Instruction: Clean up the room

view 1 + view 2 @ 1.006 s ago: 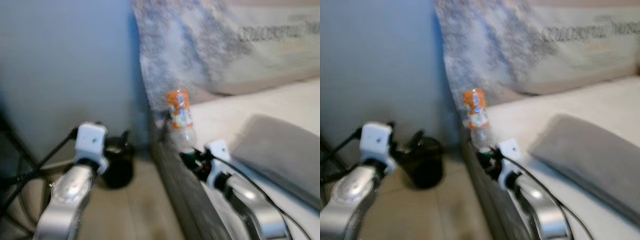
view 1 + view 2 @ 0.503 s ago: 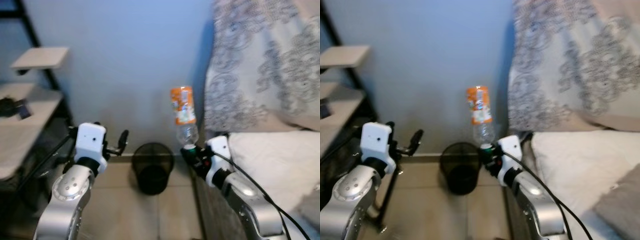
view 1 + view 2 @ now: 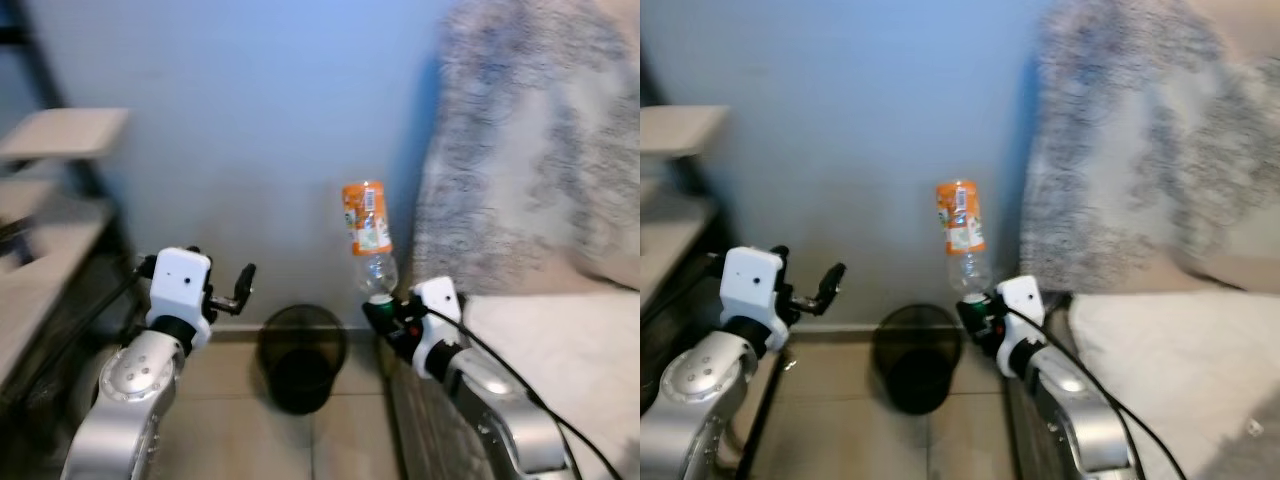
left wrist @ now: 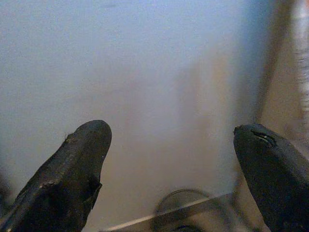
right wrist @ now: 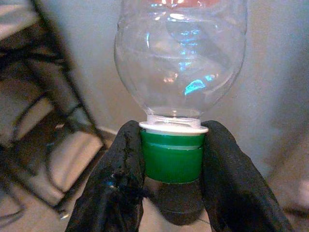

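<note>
Since a second ago the camera has swung left off the bed, so the blue wall (image 3: 250, 130) now fills the middle and the black mesh bin (image 3: 302, 357), earlier half hidden beside the bed edge, stands in plain sight on the tiled floor (image 3: 240, 450); the bottle keeps its place relative to the arm; right gripper (image 5: 171, 164) holds a clear plastic bottle (image 3: 368, 240) with an orange label upside down, its two black fingers (image 5: 123, 164) clamped on either side of the green cap (image 5: 172, 155), the bottle body rising above them; in the head views the bottle sits up and slightly to the right of the bin, apart from it; left gripper (image 4: 174, 159) is raised to the left of the bin, jaws wide apart with nothing between them, facing the wall with the bin's rim near the base of that wall; a patterned pillow (image 3: 530, 150) leans at the right above the white mattress (image 3: 570, 330); a dark shelf frame (image 3: 50, 200) stands blurred at the left.
</note>
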Controlling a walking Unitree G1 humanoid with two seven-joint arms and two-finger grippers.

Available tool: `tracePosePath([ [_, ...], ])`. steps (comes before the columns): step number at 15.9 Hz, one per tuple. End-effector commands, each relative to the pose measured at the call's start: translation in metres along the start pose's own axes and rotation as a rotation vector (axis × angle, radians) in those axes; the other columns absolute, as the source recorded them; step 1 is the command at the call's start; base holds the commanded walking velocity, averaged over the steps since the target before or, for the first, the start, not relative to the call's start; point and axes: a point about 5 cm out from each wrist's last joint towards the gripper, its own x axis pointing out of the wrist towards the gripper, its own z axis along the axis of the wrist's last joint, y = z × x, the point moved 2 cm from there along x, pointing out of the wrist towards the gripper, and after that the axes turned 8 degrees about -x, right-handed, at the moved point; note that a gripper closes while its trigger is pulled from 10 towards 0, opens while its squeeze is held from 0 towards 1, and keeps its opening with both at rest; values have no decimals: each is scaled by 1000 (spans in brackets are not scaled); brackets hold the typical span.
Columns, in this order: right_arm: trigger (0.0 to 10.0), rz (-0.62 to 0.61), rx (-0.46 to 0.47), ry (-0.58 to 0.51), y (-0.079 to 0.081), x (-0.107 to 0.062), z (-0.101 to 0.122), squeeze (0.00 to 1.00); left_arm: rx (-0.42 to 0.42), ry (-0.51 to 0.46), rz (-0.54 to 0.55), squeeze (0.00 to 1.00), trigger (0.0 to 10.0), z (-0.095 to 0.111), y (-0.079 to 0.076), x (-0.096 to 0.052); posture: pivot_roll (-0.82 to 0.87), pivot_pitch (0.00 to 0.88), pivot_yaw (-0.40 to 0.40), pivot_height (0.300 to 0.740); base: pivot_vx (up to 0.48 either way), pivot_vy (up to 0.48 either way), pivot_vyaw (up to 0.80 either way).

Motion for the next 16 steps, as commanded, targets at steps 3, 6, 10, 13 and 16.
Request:
tracePosePath([
  [3, 10000, -14, -5, -5, -4, 0, 2, 0, 11, -10, -19, 0, 10000, 3, -2, 1, 38, 0, -15, 740, 338, 0, -200],
  [6, 10000, -8, 2, -6, -3, 0, 2, 0, 11, -10, -20, 0, 10000, 3, -2, 1, 45, 0, -20, 740, 336, 0, 0],
  [10, 10000, -8, -4, -4, -4, 1, 1, 0, 12, -9, -20, 0, 10000, 2, -1, 0, 42, 0, -19, 740, 336, 0, 0],
  [13, 10000, 33, -70, 10, 0, 2, 1, 0, 11, -9, -24, 0, 10000, 2, -2, 0, 42, 0, -19, 740, 334, 0, 0],
  [16, 10000, 41, -79, 14, 0, 4, 2, 0, 13, -10, -23, 0, 10000, 3, -2, 0, 48, 0, -22, 740, 329, 0, 800],
])
